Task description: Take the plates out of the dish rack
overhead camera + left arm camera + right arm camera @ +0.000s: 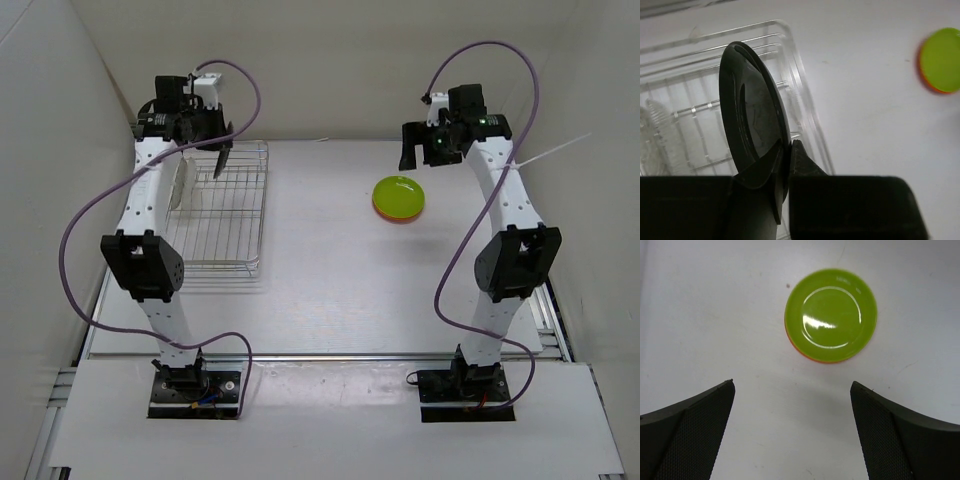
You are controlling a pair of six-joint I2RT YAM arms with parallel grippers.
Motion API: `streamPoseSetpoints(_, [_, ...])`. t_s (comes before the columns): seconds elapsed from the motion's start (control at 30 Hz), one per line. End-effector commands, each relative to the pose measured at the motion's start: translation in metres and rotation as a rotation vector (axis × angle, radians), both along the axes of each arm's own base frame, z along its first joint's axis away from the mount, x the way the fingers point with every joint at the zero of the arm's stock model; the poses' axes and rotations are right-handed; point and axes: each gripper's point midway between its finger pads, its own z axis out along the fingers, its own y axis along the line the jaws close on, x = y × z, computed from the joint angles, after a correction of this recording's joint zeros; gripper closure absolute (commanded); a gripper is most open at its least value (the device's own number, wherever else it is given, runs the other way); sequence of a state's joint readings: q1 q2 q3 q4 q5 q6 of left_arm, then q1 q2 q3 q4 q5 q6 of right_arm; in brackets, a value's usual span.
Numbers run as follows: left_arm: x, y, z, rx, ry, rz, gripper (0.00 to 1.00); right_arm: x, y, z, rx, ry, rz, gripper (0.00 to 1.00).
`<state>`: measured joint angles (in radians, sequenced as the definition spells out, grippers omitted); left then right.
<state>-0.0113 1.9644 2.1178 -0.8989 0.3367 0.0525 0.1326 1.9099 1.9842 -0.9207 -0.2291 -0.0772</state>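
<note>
The silver wire dish rack (238,215) stands at the left of the table. My left gripper (222,148) is shut on the rim of the glossy black plate (752,120) and holds it on edge above the rack's far end (790,85). The clear glass-like plate (181,182) stands upright in the rack at its left side, also in the left wrist view (655,135). The lime green plate (400,195) lies on the orange plate (799,351) on the table at right; only the orange rim shows. My right gripper (792,390) is open and empty, above the table just near of that stack (830,314).
White walls close in the table on the left, right and far side. A thin white strip (548,152) pokes out near the right arm.
</note>
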Motion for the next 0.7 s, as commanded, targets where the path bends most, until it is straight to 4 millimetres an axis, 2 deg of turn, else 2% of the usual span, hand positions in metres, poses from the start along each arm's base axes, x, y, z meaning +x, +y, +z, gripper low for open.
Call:
streamPoseSetpoints(0.0, [-0.062,-0.069,0.081,-0.065,-0.124,-0.251,0.89,0.012,-0.003,0.041,0.025,-0.091,-0.042,0.01])
streamPoseSetpoints(0.03, [-0.073,-0.083,0.081,-0.077,-0.115,-0.311,0.89,0.017,-0.001,0.052,0.046,-0.111,-0.062,0.01])
streamPoseSetpoints(0.07, [-0.086,-0.107,0.084,-0.071,-0.121,-0.387,0.89,0.02,-0.008,0.06,0.067,-0.126,-0.084,0.01])
streamPoseSetpoints(0.1, [-0.094,-0.117,0.091,-0.029,-0.158,-0.432,0.89,0.019,-0.001,0.068,0.11,-0.128,-0.07,0.01])
streamPoseSetpoints(0.13, [-0.099,-0.127,0.087,0.018,-0.167,-0.466,0.89,0.019,-0.003,0.073,0.145,-0.128,-0.072,0.01])
streamPoseSetpoints(0.17, [-0.119,-0.159,0.095,0.075,-0.216,-0.54,0.89,0.018,0.0,0.076,0.181,-0.131,-0.048,0.01])
streamPoseSetpoints(0.2, [-0.114,-0.155,0.088,0.219,-0.237,-0.469,0.89,0.012,0.008,0.085,0.221,-0.136,-0.009,0.01])
streamPoseSetpoints(0.23, [-0.118,-0.161,0.066,0.37,-0.248,-0.514,0.89,0.002,0.016,0.091,0.25,-0.134,0.056,0.01])
streamPoseSetpoints(0.27, [-0.123,-0.177,0.08,0.546,-0.373,-0.44,0.89,-0.015,0.034,0.098,0.338,-0.111,0.156,0.01])
streamPoseSetpoints(0.3, [-0.128,-0.178,0.037,0.761,-0.364,-0.504,0.89,-0.027,0.041,0.1,0.377,-0.09,0.202,0.01])
streamPoseSetpoints(0.37, [-0.141,-0.189,0.027,1.05,-0.482,-0.474,0.89,-0.041,0.052,0.103,0.45,-0.059,0.266,0.01])
streamPoseSetpoints(0.4, [-0.137,-0.204,0.036,1.068,-0.6,-0.428,0.89,-0.051,0.058,0.11,0.49,-0.055,0.306,0.01])
streamPoseSetpoints(0.43, [-0.144,-0.202,0.01,1.236,-0.608,-0.53,0.89,-0.055,0.061,0.106,0.513,-0.031,0.321,0.01])
streamPoseSetpoints(0.47, [-0.153,-0.213,0.006,1.295,-0.647,-0.555,0.89,-0.06,0.064,0.112,0.535,-0.039,0.346,0.01])
streamPoseSetpoints(0.5, [-0.155,-0.223,0.015,1.285,-0.724,-0.527,0.89,-0.066,0.067,0.117,0.56,-0.04,0.372,0.01])
streamPoseSetpoints(0.53, [-0.16,-0.228,0.008,1.354,-0.751,-0.585,0.89,-0.079,0.073,0.12,0.622,-0.011,0.422,0.01])
streamPoseSetpoints(0.6, [-0.168,-0.244,0.021,1.354,-0.821,-0.583,0.89,-0.089,0.08,0.12,0.655,0.009,0.462,0.01])
streamPoseSetpoints(0.63, [-0.17,-0.252,0.018,1.36,-0.835,-0.596,0.89,-0.094,0.083,0.12,0.651,0.006,0.478,0.02])
streamPoseSetpoints(0.67, [-0.172,-0.257,0.031,1.354,-0.873,-0.571,0.89,-0.095,0.083,0.116,0.645,0.009,0.484,0.02])
